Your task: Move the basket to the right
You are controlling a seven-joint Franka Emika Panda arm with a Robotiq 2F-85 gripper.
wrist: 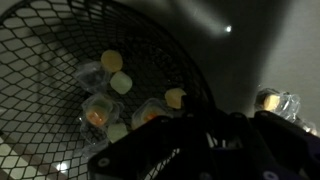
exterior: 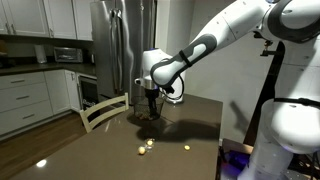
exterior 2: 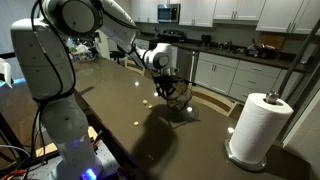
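**A:** Where's the basket (exterior: 152, 114) found right now, and is it actually gripped?

**B:** It's seen right under the jaws, near the desk edge by the chair (exterior: 103, 108). The jaws are almost shut, most likely stopped by the basket they hold.

**A:** So what could be messed up?

**B:** The yellowish wrapped pieces (wrist: 112, 70) inside could be tipped out if the mesh gets dragged tilted. The loose pieces (exterior: 147, 146) could be swept along, and the paper towel roll (exterior 2: 262, 125) knocked.
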